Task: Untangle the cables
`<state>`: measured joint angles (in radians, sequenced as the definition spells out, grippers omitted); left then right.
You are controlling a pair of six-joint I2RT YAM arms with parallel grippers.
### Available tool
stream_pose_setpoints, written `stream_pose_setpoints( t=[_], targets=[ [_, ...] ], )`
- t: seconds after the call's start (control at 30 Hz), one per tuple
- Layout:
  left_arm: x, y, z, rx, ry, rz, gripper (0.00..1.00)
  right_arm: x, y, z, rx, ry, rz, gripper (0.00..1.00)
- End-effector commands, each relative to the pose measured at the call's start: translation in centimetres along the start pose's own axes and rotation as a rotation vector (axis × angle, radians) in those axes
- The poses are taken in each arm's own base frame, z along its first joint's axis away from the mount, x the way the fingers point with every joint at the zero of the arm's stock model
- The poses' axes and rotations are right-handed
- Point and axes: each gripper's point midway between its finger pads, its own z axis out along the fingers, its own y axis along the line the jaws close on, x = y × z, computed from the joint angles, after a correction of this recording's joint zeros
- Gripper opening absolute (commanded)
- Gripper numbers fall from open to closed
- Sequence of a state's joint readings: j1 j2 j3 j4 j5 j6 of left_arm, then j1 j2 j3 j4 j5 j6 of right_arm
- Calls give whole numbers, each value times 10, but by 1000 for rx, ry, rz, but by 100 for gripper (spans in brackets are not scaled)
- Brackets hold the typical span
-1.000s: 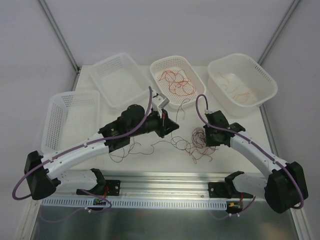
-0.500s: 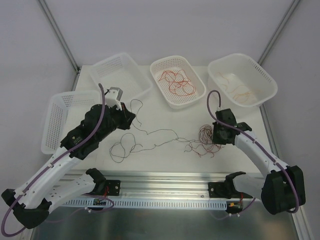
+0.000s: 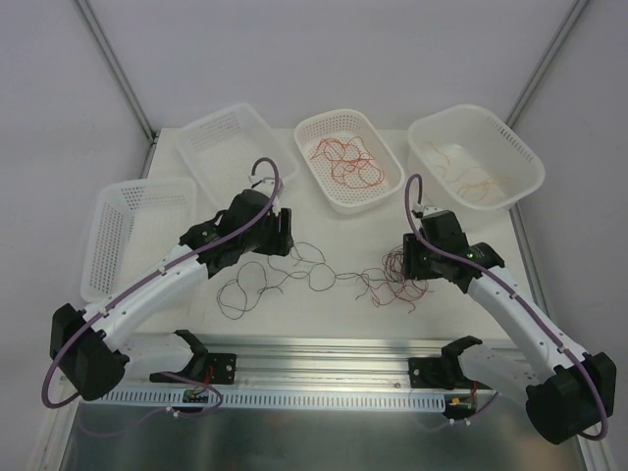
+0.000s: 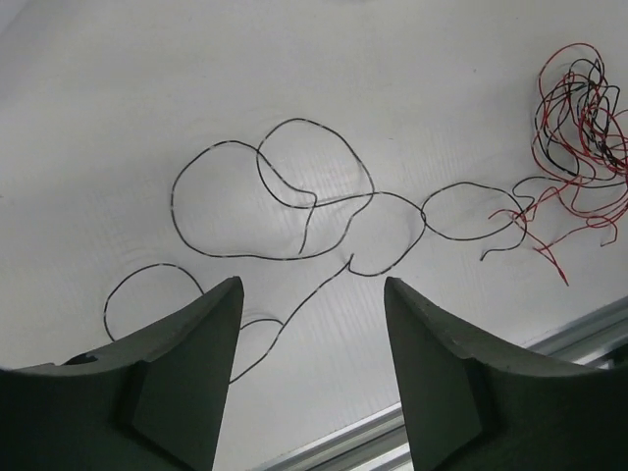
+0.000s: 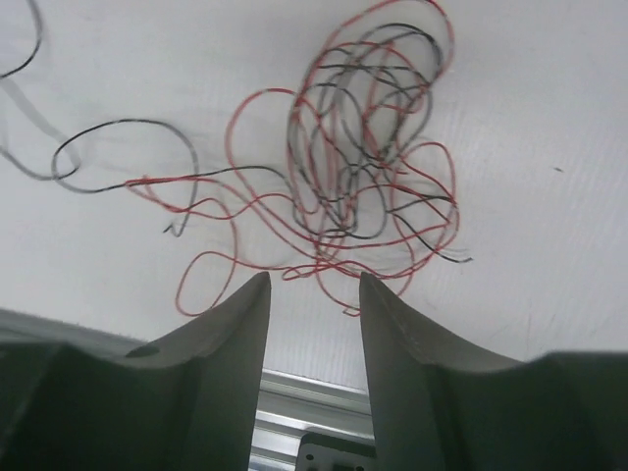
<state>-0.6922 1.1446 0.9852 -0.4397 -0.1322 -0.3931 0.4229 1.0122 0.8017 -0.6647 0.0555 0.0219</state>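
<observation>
Black cable (image 3: 294,263) lies slack on the table (image 3: 324,309), its length running left to right from your left gripper (image 4: 312,287) to the red-and-black tangle (image 5: 363,157) directly under your right gripper (image 5: 314,280), the nearer arm. Both grippers' jaws stand apart, empty. A moment ago the left sat farther left, pinching that cable.
</observation>
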Motion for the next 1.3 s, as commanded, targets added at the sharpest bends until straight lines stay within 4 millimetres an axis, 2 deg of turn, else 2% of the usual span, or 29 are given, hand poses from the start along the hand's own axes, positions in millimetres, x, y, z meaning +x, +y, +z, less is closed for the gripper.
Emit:
stream_pose_setpoints(
  t=[0.0, 0.03, 0.2, 0.27, 0.3, 0.37, 0.4, 0.63, 0.7, 0.8, 0.83, 0.97, 1.27],
  targets=[
    [-39, -27, 3, 99, -76, 26, 61, -17, 37, -17, -168, -69, -136, 46],
    [-42, -31, 8, 103, -70, 29, 68, -16, 43, -16, -197, -67, -155, 49],
    [-32, -46, 12, 178, -24, 4, 82, -17, 74, -13, -308, -38, -306, 53],
    [-17, -49, 13, 199, -4, 0, 84, -16, 87, -6, -339, -25, -378, 54],
    [-3, -46, 16, 194, 19, 1, 84, -18, 93, -6, -358, -31, -400, 55],
    [6, -45, 13, 194, 14, -14, 84, -18, 110, -1, -438, -19, -450, 56],
    [19, -39, 16, 180, 34, -24, 84, -19, 118, -2, -472, -21, -474, 58],
    [45, -13, 4, 110, 0, -152, 84, -11, 147, 21, -566, 40, -625, 60],
    [54, -7, 2, 92, -1, -196, 84, -5, 151, 31, -567, 76, -666, 61],
    [65, 1, 2, 66, -1, -254, 84, -7, 157, 39, -540, 86, -729, 61],
    [68, 2, 3, 63, 1, -266, 84, -4, 153, 51, -507, 115, -739, 61],
    [78, 5, 4, 49, 18, -323, 83, 2, 156, 65, -488, 173, -781, 59],
    [84, -1, 11, 62, 67, -335, 82, 16, 157, 75, -490, 215, -805, 43]
  ],
)
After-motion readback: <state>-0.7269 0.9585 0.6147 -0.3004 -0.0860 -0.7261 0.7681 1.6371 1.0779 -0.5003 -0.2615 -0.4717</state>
